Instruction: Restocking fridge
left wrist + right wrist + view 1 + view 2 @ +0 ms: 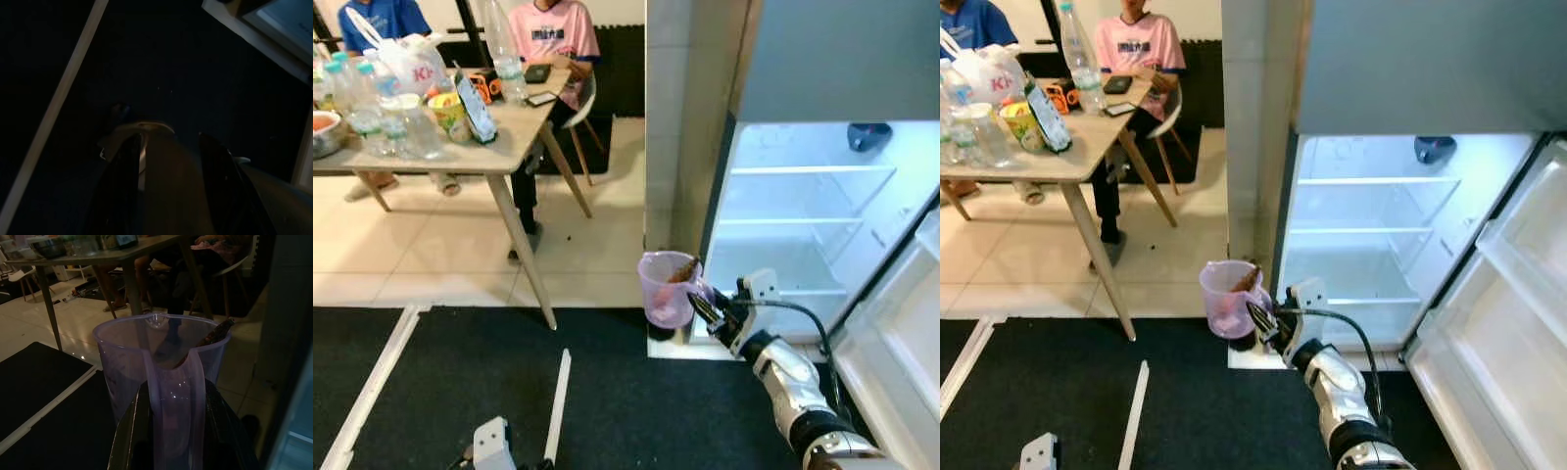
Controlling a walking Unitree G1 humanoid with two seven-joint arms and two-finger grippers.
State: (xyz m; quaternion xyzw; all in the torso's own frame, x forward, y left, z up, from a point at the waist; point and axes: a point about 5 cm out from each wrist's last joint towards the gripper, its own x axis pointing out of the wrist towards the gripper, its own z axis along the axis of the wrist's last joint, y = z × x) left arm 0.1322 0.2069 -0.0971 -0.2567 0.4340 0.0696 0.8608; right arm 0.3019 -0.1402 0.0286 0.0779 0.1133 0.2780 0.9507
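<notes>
Head stereo pair looks forward and down from standing height, mid-range; both eyes share the open fridge, the purple pitcher, the wooden table and the black mat. Right eye is shifted, so it shows more of the fridge door. Right wrist view is close up along the right gripper at the pitcher, facing the table. Left wrist view is dark, aimed down at the mat.

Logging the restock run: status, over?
Right gripper shut on jug handle, held before the open fridge. Left gripper low, idle. Shelves nearly bare, path clear.
</notes>
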